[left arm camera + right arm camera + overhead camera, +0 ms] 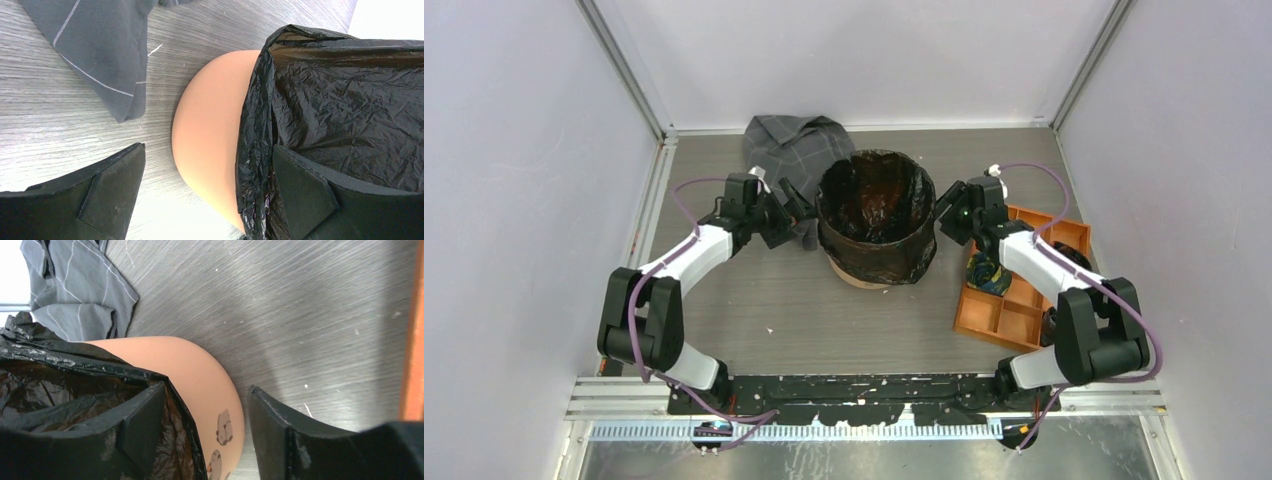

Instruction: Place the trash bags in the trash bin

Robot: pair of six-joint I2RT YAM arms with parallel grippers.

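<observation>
- The black trash bag (876, 195) sits inside the orange bucket (861, 280). It lines the hollow, and its wrinkled edge is folded out over the rim and down most of the wall.
- Only a strip of orange shows below the bag at the near bottom of the bucket.
- The bucket stands upright in the middle of the table (754, 300), a little toward the far side.
- My left gripper (799, 210) is at the left side of the rim with its fingers wide apart.
- In the left wrist view, the left gripper (209, 150) has one finger over the bag (350, 100) and the other out over the table, with the bare bucket wall (210, 125) between them. It is clamped on nothing.
- My right gripper (944, 210) is at the right side of the rim, also spread open.
- In the right wrist view, the right gripper (206, 387) has one finger over the bag (50, 390) on the inner side and the other outside, with the bucket wall (195, 370) between them.
- Small printed figures (223, 427) show on that wall.
- I cannot tell whether either inner finger presses the film.
- A grey checked cloth (789, 140) lies crumpled on the table at the far left of the bucket, close to it.
- An orange tray with compartments (1014, 305) lies to the right, under my right arm.
</observation>
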